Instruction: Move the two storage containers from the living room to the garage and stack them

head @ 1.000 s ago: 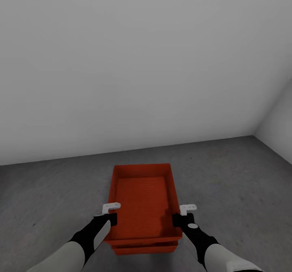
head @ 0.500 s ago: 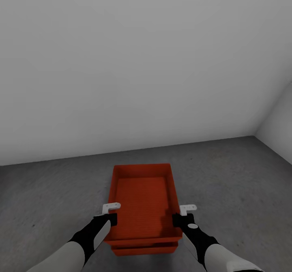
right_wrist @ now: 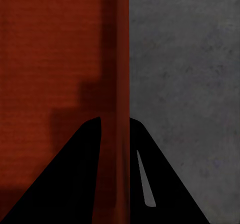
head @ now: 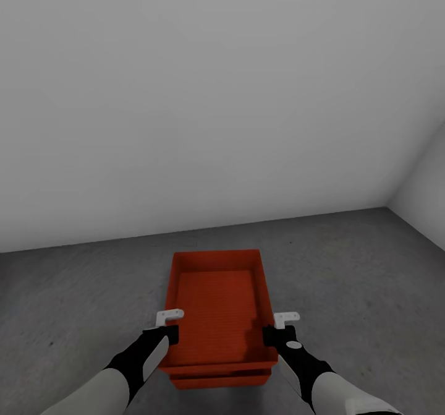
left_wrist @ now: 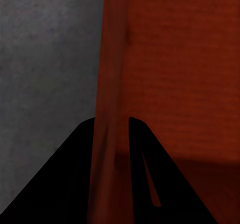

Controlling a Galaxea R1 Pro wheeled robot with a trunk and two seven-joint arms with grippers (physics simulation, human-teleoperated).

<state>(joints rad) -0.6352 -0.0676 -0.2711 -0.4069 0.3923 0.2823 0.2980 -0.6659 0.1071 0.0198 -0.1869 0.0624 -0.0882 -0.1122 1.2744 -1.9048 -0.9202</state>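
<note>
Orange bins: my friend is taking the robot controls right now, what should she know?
Left gripper: shut on the upper bin's left wall.
Right gripper: shut on its right wall.
Bins: the upper bin is held just above the lower bin, which is on the grey garage floor near the white wall.
Done: both bins look brought over.
Left: probably lower the upper bin onto the lower one, then open both grippers and pull the arms back.

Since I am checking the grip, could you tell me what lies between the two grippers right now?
The upper storage container lies between the left gripper and the right gripper in the head view. Each wrist view shows a side wall between that gripper's fingers.
</note>
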